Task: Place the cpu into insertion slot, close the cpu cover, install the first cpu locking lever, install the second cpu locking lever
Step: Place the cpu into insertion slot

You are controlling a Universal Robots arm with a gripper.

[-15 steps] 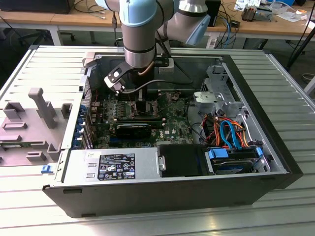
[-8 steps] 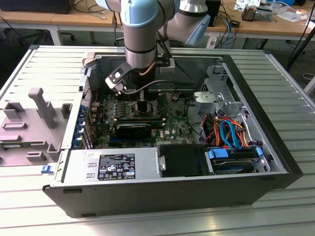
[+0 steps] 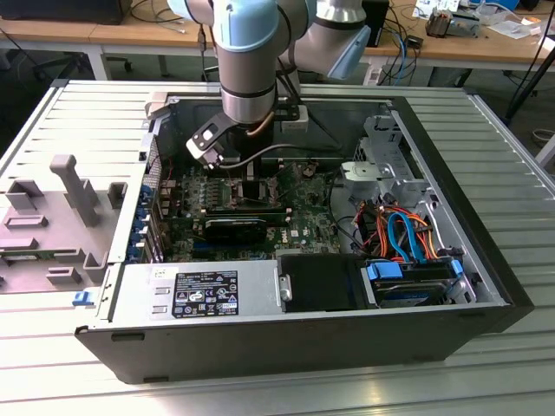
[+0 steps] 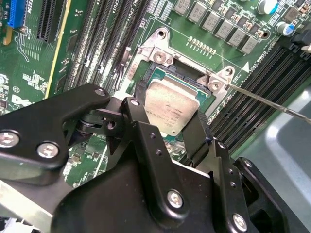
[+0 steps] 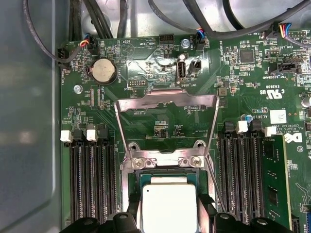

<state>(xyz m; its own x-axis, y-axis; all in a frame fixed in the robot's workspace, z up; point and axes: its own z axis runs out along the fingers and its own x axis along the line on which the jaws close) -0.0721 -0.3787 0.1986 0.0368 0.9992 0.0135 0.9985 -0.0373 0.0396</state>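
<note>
Desks point(image 3: 78, 35) strewn with cables stand behind a slatted metal table point(image 3: 512, 173) in the exterior view. On the table an open computer case point(image 3: 260, 342) lies flat, and the arm point(image 3: 247, 61) reaches straight down into it, wrist low over the green circuit board point(image 3: 308, 227). In the second wrist view the gripper point(image 4: 170, 108) has its black fingers point(image 4: 198, 133) drawn in narrowly against two opposite edges of the cpu point(image 4: 170, 104), which sits right over the insertion slot point(image 4: 167, 74); whether it is fully seated I cannot tell. A thin locking lever point(image 4: 265, 100) angles away beside it. In the first wrist view the cpu cover point(image 5: 167, 98) stands swung open beyond the slot.
</note>
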